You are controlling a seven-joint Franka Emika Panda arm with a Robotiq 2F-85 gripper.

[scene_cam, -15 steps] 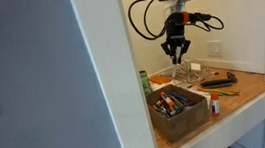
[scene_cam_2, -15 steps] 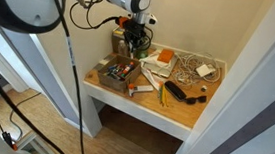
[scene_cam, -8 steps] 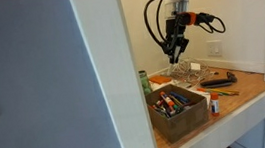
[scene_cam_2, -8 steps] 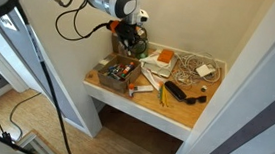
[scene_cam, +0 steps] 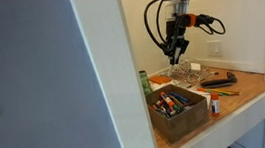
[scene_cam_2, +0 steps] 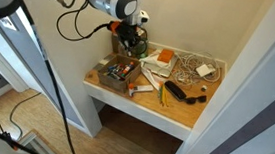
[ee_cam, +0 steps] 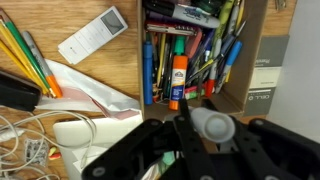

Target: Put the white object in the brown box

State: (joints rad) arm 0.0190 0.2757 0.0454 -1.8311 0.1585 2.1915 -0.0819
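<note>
Gripper [scene_cam: 175, 55], grip state unclear, hangs high near box [scene_cam: 178, 115] at counter's [scene_cam: 247, 93] front corner. White object [ee_cam: 92, 35] lies outside box; reaching down could snag nearby cables [ee_cam: 20, 140].

- This looks like a home or office nook: a wooden counter [scene_cam_2: 178, 111] is built into a white-walled alcove, with a wall outlet [scene_cam: 214, 49] above it.
- Desk clutter covers the counter: a brown box [scene_cam: 183, 119] packed with markers [ee_cam: 148, 65] and a glue stick [ee_cam: 176, 78], loose pencils [ee_cam: 25, 55], a white remote control [ee_cam: 92, 35] and tangled cables [scene_cam_2: 189, 63].
- Wood flooring [scene_cam_2: 131, 147] lies below the alcove.
</note>
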